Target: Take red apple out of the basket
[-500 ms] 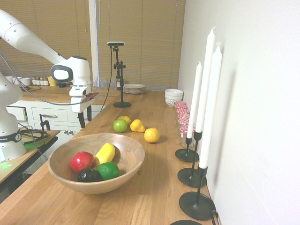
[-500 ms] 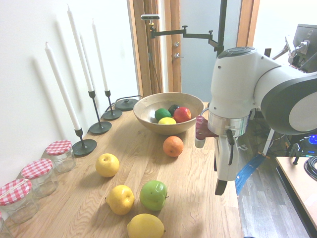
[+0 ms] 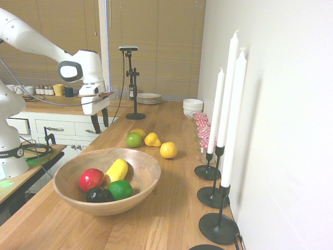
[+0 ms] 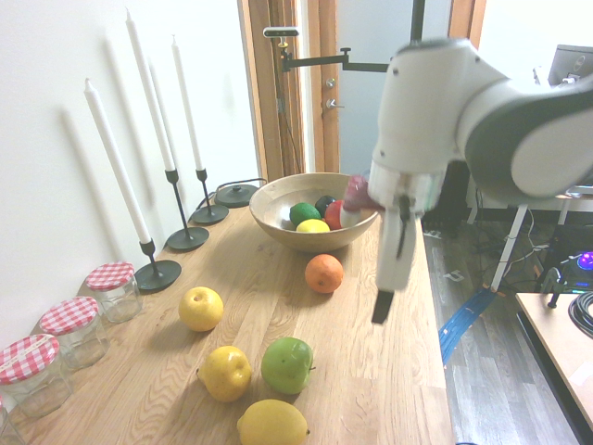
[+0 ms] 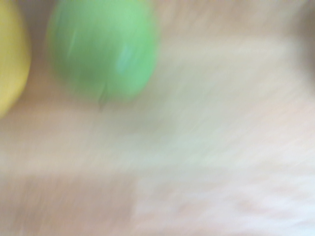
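The red apple (image 3: pixel 91 179) sits inside the big wood bowl (image 3: pixel 68 197), down low on the side close to the table's edge where my arm comes in. It is round, so I see no long side that I must turn to match. In the bowl it has the dark fruit (image 3: pixel 99 195) and the green lime (image 3: pixel 120 190) near it, and the long yellow fruit (image 3: pixel 115 171) lies just beside it. The rim goes all around them, so I think I must come at the apple from above, not from the side. My fingers (image 3: pixel 104 121) are spread wide and hold nothing. They hang outside the bowl, near the edge of the table (image 3: pixel 179 208), by the end where the green apple (image 3: pixel 133 139) and the loose yellow fruits (image 3: pixel 152 139) lie. From my fingers, the apple is well apart, along the table toward the tall candles (image 4: pixel 153 88) and past the orange fruit (image 4: pixel 324 274). So I judge that my next move is a long one that way, high over the rim, then straight down. The dark fruit sits so near that one finger could bump it.
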Robot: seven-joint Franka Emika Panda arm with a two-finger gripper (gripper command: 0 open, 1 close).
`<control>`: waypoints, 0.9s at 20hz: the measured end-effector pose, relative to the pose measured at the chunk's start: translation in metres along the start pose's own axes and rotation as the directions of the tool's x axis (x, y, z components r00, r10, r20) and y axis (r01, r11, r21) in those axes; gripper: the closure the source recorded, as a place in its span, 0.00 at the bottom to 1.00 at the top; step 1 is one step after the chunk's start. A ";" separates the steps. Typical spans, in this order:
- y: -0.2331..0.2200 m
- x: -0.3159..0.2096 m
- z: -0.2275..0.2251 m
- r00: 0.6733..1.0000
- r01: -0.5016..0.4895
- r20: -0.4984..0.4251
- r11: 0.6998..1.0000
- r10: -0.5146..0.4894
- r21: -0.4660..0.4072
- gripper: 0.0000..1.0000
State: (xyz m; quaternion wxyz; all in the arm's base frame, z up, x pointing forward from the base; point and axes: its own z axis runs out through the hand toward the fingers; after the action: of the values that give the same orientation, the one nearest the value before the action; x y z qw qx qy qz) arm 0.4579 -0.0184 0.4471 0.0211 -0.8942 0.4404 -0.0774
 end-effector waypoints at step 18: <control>0.095 0.250 -0.026 0.927 -0.368 -0.097 0.929 0.362 -0.048 0.00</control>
State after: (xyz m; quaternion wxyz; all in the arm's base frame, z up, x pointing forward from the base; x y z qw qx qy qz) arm 0.5289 -0.2733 0.4925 -0.0129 -0.7927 0.6019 -0.0962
